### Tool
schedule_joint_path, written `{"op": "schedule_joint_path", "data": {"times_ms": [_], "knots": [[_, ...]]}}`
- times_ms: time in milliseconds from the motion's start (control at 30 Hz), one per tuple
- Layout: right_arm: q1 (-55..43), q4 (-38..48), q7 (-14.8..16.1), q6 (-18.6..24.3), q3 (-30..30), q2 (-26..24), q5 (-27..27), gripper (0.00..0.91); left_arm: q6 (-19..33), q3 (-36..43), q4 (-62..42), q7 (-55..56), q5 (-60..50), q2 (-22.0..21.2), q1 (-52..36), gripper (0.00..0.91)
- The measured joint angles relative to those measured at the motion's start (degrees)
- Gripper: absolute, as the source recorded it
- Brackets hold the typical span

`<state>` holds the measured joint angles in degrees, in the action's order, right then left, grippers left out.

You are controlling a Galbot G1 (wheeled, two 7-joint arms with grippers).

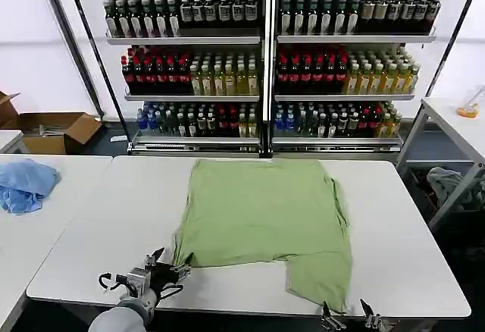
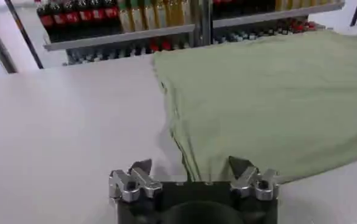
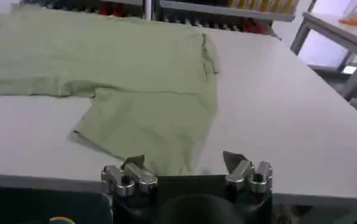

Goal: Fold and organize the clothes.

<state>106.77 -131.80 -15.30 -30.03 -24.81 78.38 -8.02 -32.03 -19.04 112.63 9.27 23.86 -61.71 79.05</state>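
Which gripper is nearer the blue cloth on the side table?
Left. The left gripper sits at the green shirt's near-left corner, on the blue cloth's side. The right gripper is across the table by the shirt's near-right corner.

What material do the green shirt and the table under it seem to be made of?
The light green soft shirt looks like thin matte knit fabric, probably cotton: it lies limp with small wrinkles and rolled edges. The white flat table looks like smooth laminate or painted board with a slight sheen; the exact material stays uncertain.
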Motion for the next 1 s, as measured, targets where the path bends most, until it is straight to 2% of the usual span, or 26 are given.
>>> {"op": "schedule_joint_path", "data": {"times_ms": [633, 1000], "knots": [[-1.5, 1.76, 0.64, 1.15, 1.08, -0.24, -3.52, 0.0, -0.63, -1.73, 0.93, -3.18, 6.2, -0.59, 1.28, 0.02], [2.4, -3.47, 2.03, 5.67, -1.77, -2.57, -3.98, 0.0, 0.15, -5.26, 6.69, -4.74, 10.58, -0.74, 5.24, 0.03]]}}
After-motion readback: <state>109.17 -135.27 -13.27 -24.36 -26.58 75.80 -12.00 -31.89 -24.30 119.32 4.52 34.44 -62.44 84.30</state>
